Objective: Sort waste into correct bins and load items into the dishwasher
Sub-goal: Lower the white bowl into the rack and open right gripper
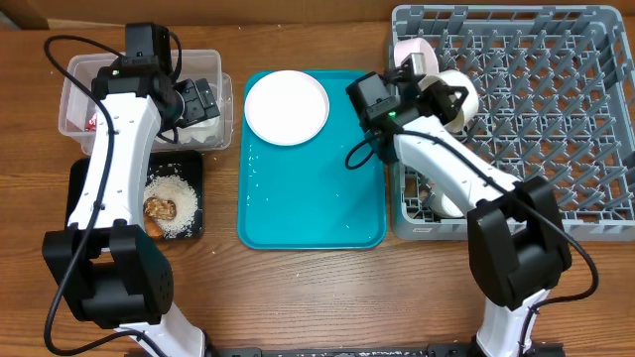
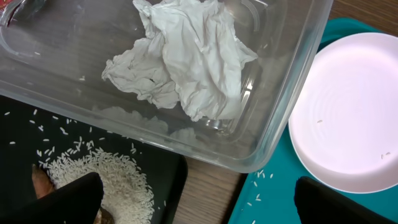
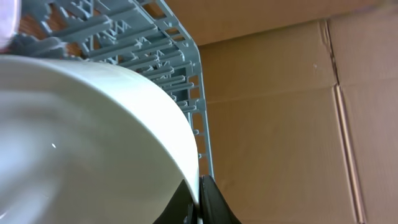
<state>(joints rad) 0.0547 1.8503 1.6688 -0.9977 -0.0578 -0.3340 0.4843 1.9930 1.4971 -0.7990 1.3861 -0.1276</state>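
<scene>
Crumpled white napkin (image 2: 186,62) is lying in the clear rectangular plastic tub (image 1: 71,99) at the far-left corner of the tabletop. The left claw (image 2: 199,202) hangs right over it with its fingers spread wide, holding nothing. Just in front of the tub, by the left edge, sits the flat black rectangular tray (image 1: 194,230) with a pile of loose white rice (image 1: 182,198) and a small brown food lump (image 1: 159,208) touching the pile. In the middle there's a big teal tray (image 1: 317,198) with a round white dish (image 1: 286,107) in its far-left corner, plus a few stray grains. On the right, the right claw (image 3: 198,202) is pinched tight on the rim of a small white bowl (image 1: 461,99), tilted over the left side of the large square grey plastic dish rack (image 1: 556,119) in the far-right corner. A pale-pink bowl (image 1: 405,50) stands on edge in the rack just beside it.
</scene>
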